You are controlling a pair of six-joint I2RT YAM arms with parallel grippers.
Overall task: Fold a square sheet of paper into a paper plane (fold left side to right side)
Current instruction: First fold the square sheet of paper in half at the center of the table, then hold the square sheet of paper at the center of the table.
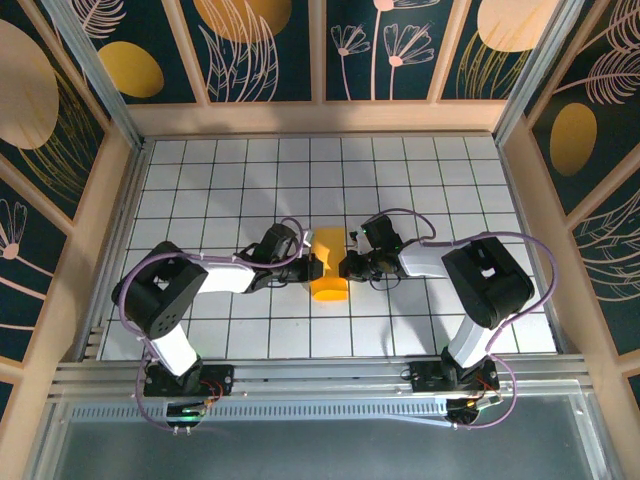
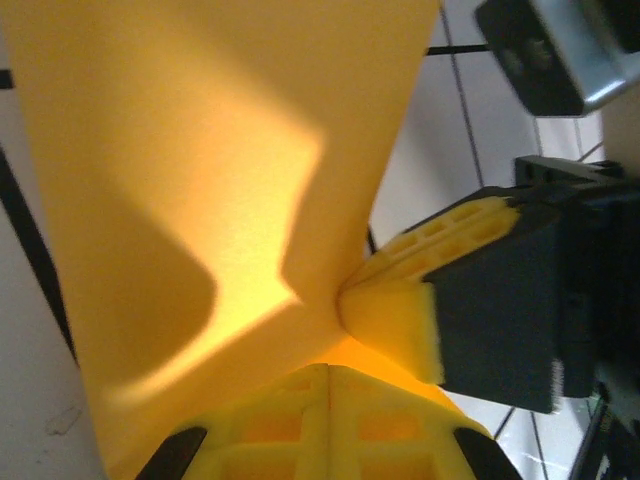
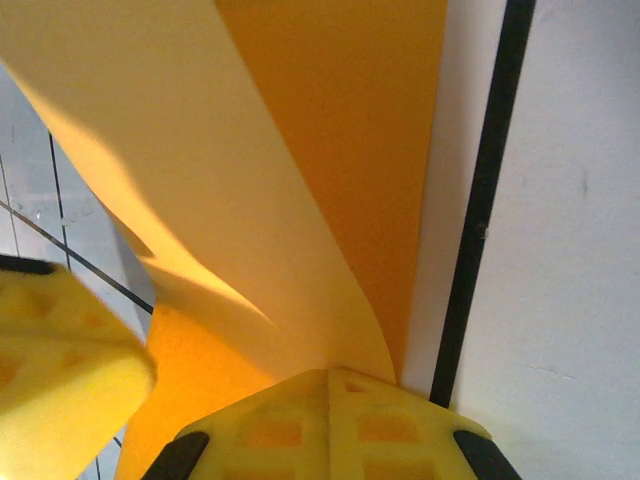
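Orange-yellow paper is what both claws are clenched on. The left gripper has its yellow pads pinched shut on an edge of the square sheet of paper. The right gripper bites the same sheet from the opposite side, so close that the two tips nearly meet. Outward from that pinch the sheet rises in a loose curl, one layer arching over the other, not yet pressed flat. From above it sits at the middle of the white tiled table, the left claw on the side toward the table's left edge and the right claw toward its right edge. I judge this paper to be very light and limp. It will sag and balloon between holds, take a crease wherever it is squeezed, and slide easily on the table's smooth tiles. It would tear or wrinkle if my arms pulled apart. I would hold it shallowly at the edges or corners and keep the arms moving together. Any crease I would set by pressing the curl down against the table.
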